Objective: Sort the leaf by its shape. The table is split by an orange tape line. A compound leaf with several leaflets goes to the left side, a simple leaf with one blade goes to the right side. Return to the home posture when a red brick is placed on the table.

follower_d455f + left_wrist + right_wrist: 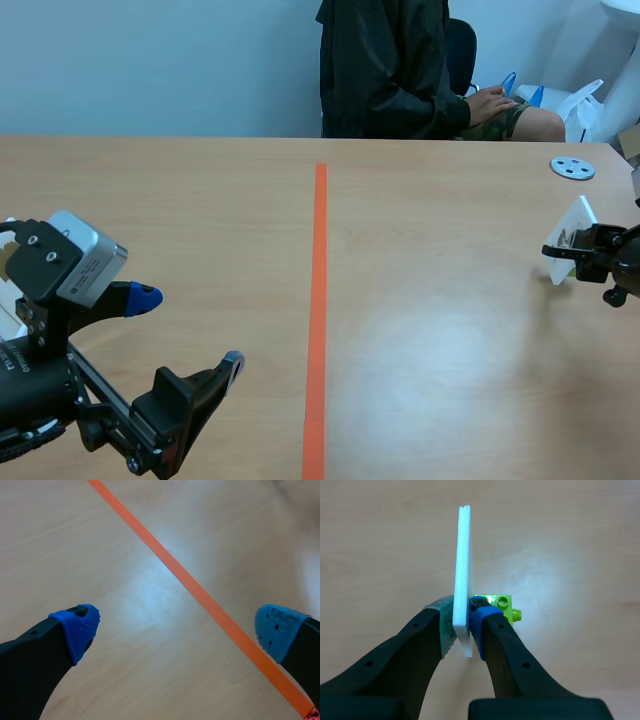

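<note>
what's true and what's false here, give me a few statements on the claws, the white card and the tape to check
1. The left claw is open and holds nothing. True.
2. The right claw is empty. False: it is shut on the card.
3. The card is left of the tape. False: it is on the right side, near the table's right edge.
4. A lime brick sits at the card's foot. True.
5. A red brick lies on the table. False: none shows in any view.
6. A person sits across the table. True.
</note>
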{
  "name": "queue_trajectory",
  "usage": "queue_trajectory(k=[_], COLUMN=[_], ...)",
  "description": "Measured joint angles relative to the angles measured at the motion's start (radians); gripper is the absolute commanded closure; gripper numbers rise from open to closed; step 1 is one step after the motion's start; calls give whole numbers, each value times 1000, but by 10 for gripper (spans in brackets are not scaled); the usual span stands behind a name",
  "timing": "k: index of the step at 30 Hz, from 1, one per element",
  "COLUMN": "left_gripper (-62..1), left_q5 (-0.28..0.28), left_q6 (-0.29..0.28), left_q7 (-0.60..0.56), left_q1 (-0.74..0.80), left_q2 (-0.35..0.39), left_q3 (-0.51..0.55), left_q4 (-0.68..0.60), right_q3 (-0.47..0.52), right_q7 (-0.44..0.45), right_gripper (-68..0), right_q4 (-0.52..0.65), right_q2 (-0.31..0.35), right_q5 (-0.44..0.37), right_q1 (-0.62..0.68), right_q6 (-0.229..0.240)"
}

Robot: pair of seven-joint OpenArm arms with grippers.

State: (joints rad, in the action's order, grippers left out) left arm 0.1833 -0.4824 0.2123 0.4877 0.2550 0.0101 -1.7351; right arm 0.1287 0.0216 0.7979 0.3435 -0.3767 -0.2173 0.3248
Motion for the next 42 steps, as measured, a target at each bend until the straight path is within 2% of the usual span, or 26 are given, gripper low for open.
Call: queue_trajectory(k=[2, 5, 9, 13, 16, 24, 28, 30, 33, 36, 39, 42], left_gripper=[-623, -623, -623, -623, -623, -623, -623, -623, -623, -623, -623, -623], left_q5=[0, 0, 0, 0, 0, 0, 0, 0, 0, 0, 0, 0], left_q6=[0, 0, 0, 0, 0, 0, 0, 0, 0, 0, 0, 0], left_q7=[0, 0, 0, 0, 0, 0, 0, 0, 0, 0, -7, -7], left_q1=[0, 0, 0, 0, 0, 0, 0, 0, 0, 0, 0, 0], left_q2=[0, 0, 0, 0, 0, 0, 0, 0, 0, 0, 0, 0], left_q3=[0, 0, 0, 0, 0, 0, 0, 0, 0, 0, 0, 0], left_q4=[0, 0, 0, 0, 0, 0, 0, 0, 0, 0, 0, 0], right_q3=[0, 0, 0, 0, 0, 0, 0, 0, 1, 1, 3, 17], right_q7=[-1, 0, 0, -1, -4, -8, -15, -15, -27, -70, -114, -160], right_gripper=[-30, -67, -80, -172, -184, -403, -587, -679, -679, -679, -679, -679], right_q4=[-9, -12, -12, -12, -12, 6, 72, 118, 209, 298, 401, 512], right_q2=[-1, -3, -3, -3, -3, -2, 3, 11, 35, 62, 73, 72], right_q5=[22, 21, 21, 21, 21, 21, 17, 3, -51, -103, -132, -156], right_q1=[2, 2, 2, 2, 2, 2, 2, 6, 38, 89, 155, 221], right_q6=[1, 1, 1, 1, 1, 14, 76, 75, 81, 116, 120, 160])
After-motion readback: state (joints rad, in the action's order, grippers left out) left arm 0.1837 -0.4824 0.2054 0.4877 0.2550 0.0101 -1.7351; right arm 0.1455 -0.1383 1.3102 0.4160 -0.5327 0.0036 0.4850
